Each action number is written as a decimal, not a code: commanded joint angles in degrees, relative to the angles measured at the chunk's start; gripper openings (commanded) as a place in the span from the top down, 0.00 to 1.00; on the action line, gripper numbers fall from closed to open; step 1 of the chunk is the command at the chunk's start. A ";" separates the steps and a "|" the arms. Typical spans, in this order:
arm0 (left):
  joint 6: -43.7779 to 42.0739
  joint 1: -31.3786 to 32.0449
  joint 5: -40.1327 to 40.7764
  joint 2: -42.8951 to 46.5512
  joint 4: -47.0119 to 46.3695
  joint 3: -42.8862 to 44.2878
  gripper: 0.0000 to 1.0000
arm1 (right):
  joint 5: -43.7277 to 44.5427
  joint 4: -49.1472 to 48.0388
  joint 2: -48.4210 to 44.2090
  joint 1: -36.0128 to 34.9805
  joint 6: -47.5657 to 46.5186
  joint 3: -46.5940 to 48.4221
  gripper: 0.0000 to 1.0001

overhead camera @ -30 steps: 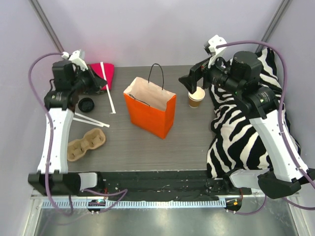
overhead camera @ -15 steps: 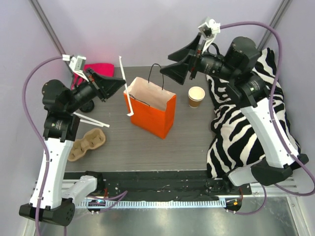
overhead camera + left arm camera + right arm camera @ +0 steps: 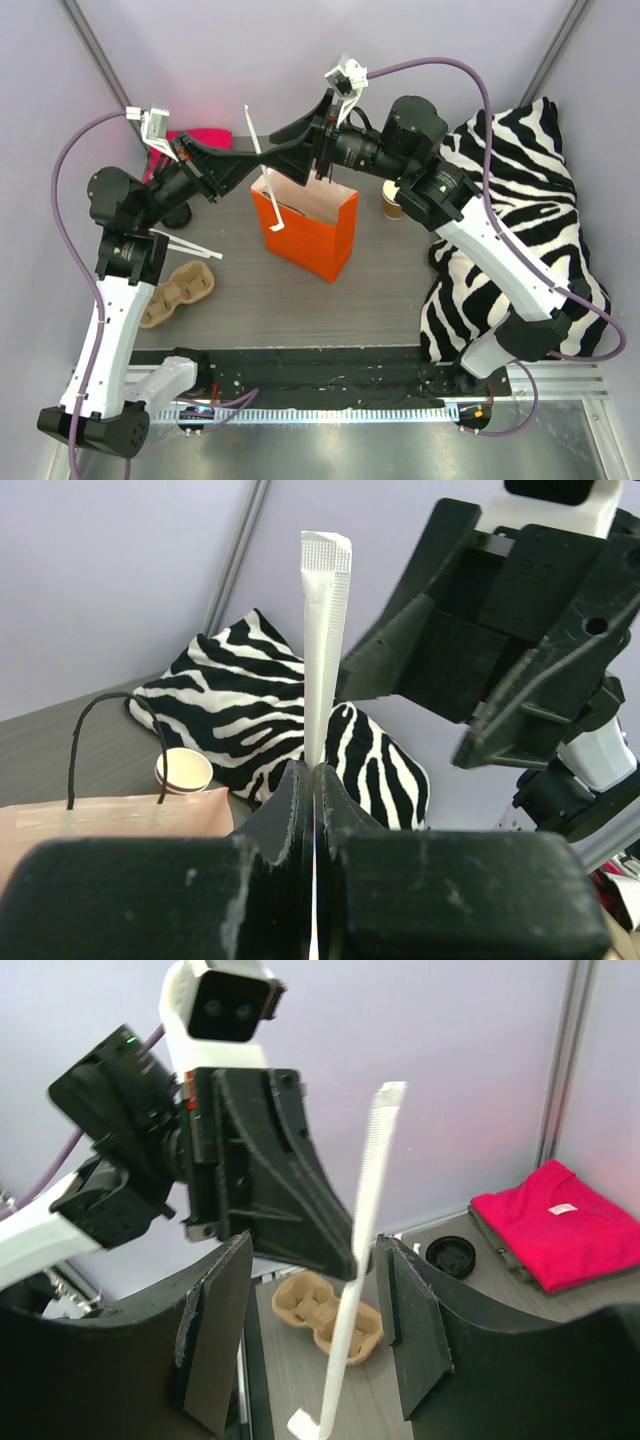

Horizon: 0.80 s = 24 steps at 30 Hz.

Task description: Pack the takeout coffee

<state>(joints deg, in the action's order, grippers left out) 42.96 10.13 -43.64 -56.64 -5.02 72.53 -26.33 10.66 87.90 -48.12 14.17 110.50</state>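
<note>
You are looking at a bright orange paper bag (image 3: 310, 235), showing a pale beige lining and thin black handles. A kraft cup (image 3: 394, 208) is showing brown outside and white inside, and a round lid (image 3: 450, 1256) is showing black. A cushion (image 3: 520, 250) is wearing black-and-white zebra stripes. A white wrapped straw (image 3: 322, 650) is standing out against lilac walls (image 3: 300, 60). A folded shirt (image 3: 555, 1222) is glowing magenta. The moulded cup tray (image 3: 175, 293) is showing tan on a grey wood-grain table (image 3: 260, 300).
</note>
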 commanded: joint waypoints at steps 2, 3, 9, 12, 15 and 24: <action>1.69 0.24 -1.01 1.71 -4.39 0.24 1.00 | 6.54 -7.05 1.57 -2.15 1.47 4.37 0.40; 1.78 0.15 -1.10 1.71 -4.48 0.24 1.00 | 6.99 -7.23 1.84 -2.33 1.56 4.81 0.40; 2.39 0.24 -1.19 2.24 -4.91 -0.46 1.00 | 7.08 -7.75 4.21 -3.03 1.38 6.66 0.44; 2.92 0.24 -1.54 2.59 -5.35 -0.81 1.00 | 7.51 -7.67 4.91 -3.21 0.94 6.84 0.55; 2.92 0.24 -1.98 2.68 -5.44 -0.90 1.00 | 8.13 -7.23 5.44 -3.21 0.59 7.19 0.63; 2.66 0.24 -2.86 2.94 -5.53 -1.43 1.00 | 9.10 -6.00 5.71 -3.21 -0.64 7.72 0.95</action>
<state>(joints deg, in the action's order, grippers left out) 45.04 10.13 -45.08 -54.83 -7.27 71.46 -18.57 6.28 94.28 -51.03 14.68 115.63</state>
